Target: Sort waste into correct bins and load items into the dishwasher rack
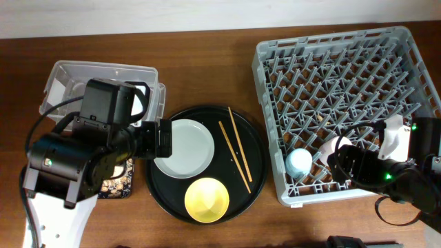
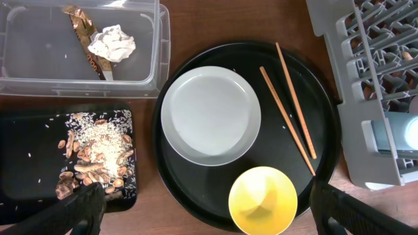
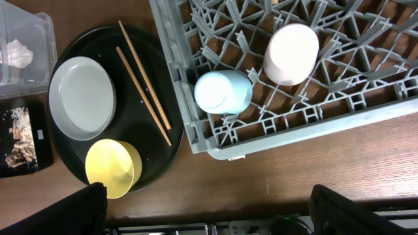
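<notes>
The sorting looks finished. The gold-brown wrapper strip [image 2: 83, 32] and the crumpled white tissue ball [image 2: 112, 44] lie together in the clear plastic tub [image 2: 32, 52]. The beige-brown food scraps [image 2: 91, 153] are spread in the shallow black tray [image 2: 26, 150] just beside it.

Loading is under way. The light-blue cup [image 3: 223, 91] and the pink cup [image 3: 292, 53] sit side by side among the pegs at the near edge of the dishwasher rack [image 1: 344, 83].

The wooden chopsticks [image 2: 287, 121] are still out. They lie flat on the round black serving tray [image 2: 323, 111], close together and splaying slightly, between a white plate [image 2: 210, 114] and the rack. A yellow bowl [image 2: 262, 201] also sits on that tray.

The left gripper [image 2: 208, 189] hangs over the tray with its fingers spread wide and empty. The right gripper [image 3: 209, 189] is likewise spread and holds nothing, above the rack's near edge.

I take the chopsticks to be the step in hand. The pick calls for a low pinch across both sticks near their middle, with the fingertips almost on the tray floor. The sticks are thin and may roll apart.
</notes>
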`<state>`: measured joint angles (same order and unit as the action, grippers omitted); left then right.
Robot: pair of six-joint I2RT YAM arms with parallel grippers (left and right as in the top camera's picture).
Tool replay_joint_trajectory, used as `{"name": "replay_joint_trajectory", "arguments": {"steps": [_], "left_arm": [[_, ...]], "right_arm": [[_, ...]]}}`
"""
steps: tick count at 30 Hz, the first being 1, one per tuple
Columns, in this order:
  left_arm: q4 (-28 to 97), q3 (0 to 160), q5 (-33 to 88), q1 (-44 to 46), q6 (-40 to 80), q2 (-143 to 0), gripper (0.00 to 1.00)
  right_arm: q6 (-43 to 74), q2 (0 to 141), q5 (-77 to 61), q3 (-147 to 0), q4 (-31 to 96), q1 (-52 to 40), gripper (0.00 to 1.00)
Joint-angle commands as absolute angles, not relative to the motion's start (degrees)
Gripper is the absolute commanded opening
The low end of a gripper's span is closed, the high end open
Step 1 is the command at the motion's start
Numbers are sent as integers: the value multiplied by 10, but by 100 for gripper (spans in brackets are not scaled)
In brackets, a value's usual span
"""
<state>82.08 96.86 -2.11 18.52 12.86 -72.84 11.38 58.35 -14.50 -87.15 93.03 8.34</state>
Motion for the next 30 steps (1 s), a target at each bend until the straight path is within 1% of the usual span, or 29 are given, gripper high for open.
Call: {"name": "replay_joint_trajectory", "arguments": {"steps": [1,4,6,9,10,12,16,19,23,28,30], "left_arm": [[821,972,-23,190,125,-710,99],[822,958,-24,190,125,-672,99],[782,924,-52,190,123,-625,99],[648,814,-82,189,121,-532,99],[567,737,-88,185,102,-476,99],[477,635,-88,171,95,-407,99],[354,449,-62,134,95,-260,99],[312,350,-47,114,95,-164,99],[274,255,-29,92,93,-74,99],[215,155,-12,80,93,-16,99],[171,109,-12,81,93,-3,99]], "right_arm": [[110,583,-144,-874,930,86,99],[110,583,-144,-874,930,86,99],[110,583,-144,-874,930,86,99],[110,583,-144,-874,930,86,99],[110,583,-144,-874,930,86,99],[110,583,-144,-874,930,86,99],[110,583,-144,-874,930,86,99],[110,583,-144,-874,930,86,99],[110,583,-144,-874,930,86,99],[110,583,-144,-874,930,86,99],[110,583,-144,-874,930,86,99]]}}
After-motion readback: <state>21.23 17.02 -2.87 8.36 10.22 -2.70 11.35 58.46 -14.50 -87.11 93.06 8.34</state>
